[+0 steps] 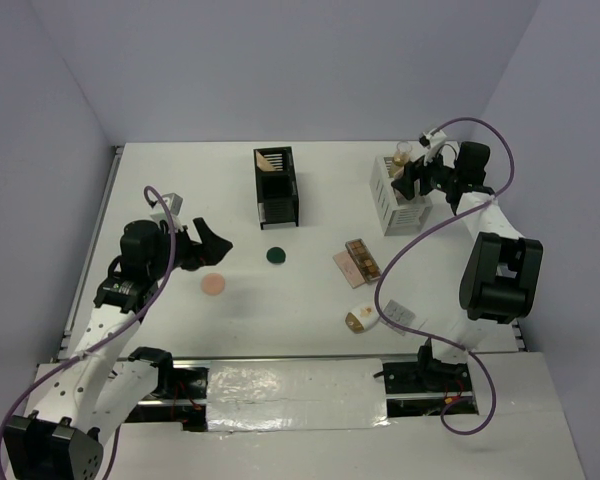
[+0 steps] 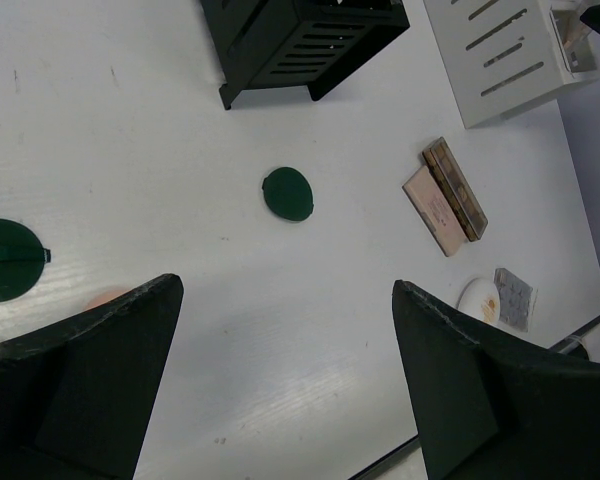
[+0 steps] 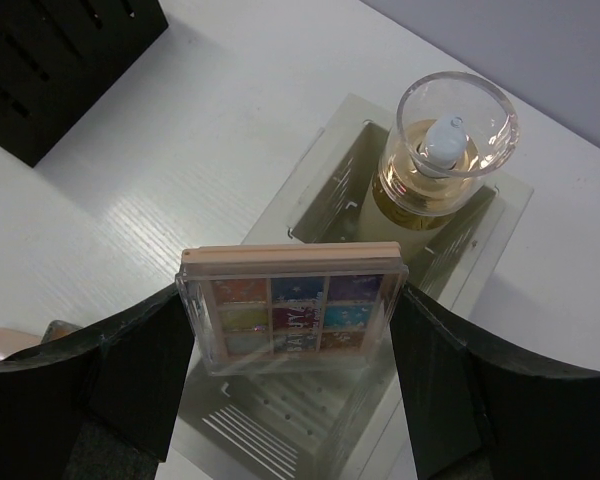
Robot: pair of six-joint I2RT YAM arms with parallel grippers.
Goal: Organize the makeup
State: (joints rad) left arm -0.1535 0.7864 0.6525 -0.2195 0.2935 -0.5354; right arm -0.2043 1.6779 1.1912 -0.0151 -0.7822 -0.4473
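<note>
Left hand (image 2: 285,290), spread wide, hides most of the peach puff (image 2: 108,297).

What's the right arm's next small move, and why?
Probably ease straight down a little, then release. The right gripper is clamped across the eyeshadow palette, directly over the white organizer box. The bottle already fills the far compartment, and the space below the palette looks free, so it should slot in there.

Green compact (image 1: 275,256) and peach puff (image 1: 214,285) lie flat mid-table. Two palettes (image 1: 357,262) sit side by side, and a colourful palette (image 3: 292,305) hangs over the white box (image 3: 320,180).
</note>
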